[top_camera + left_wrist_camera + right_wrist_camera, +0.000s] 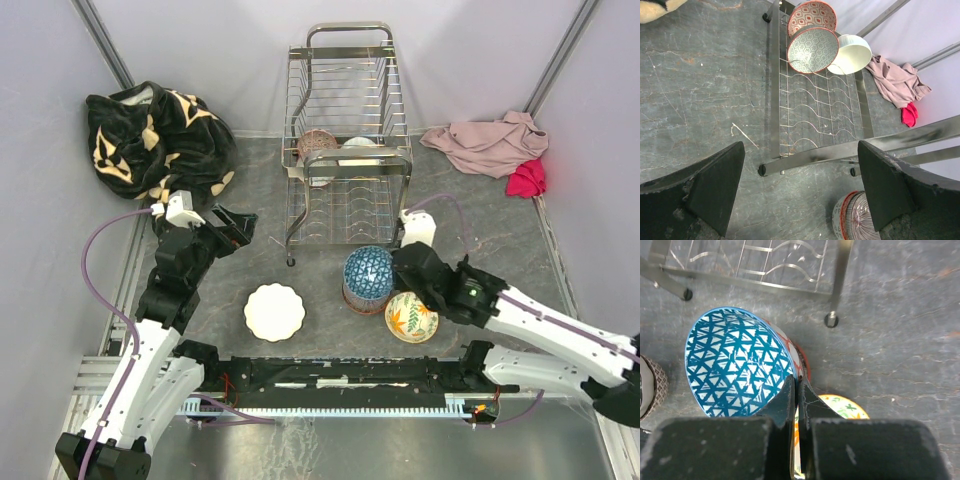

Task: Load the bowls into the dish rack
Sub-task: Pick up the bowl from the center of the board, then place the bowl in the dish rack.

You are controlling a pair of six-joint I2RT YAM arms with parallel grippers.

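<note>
Closest to the lens on the R wrist cam is my right claw (796, 382), fingers squeezed nearly together w/ just the thin rim of the blue bowl (735, 360) pinched btwn them. That bowl is tipped up, its triangle-patterned inside facing the cam and a red band showing on its outer wall. Can't tell whether its base touches the table (250, 200). It sits just in front of the near end of the dish rack (346, 150), close by one rack foot. The leaf bowl (411, 317) is just beside it, on the R and nearer my bases, partly hidden under my fingers in the wrist view. My left claw (800, 150) is spread as wide as it goes and grips nothing. It hangs over bare table to the L of the rack's near end, looking across the lower tier. The rack stands mid-table, long side running away from me, w/ a looped handle at the far end. At the far end of its lower tier, three bowls stand on edge, packed close: the red-diamond bowl (812, 15), the grey-green bowl (812, 50) and the white bowl (852, 52). A white scalloped dish (274, 311) lies flat, L of the blue bowl and apart from it. A black-and-cream blanket (150, 140) sits far L, w/ a pink cloth (490, 140) and a red cloth (527, 178) far R.
</note>
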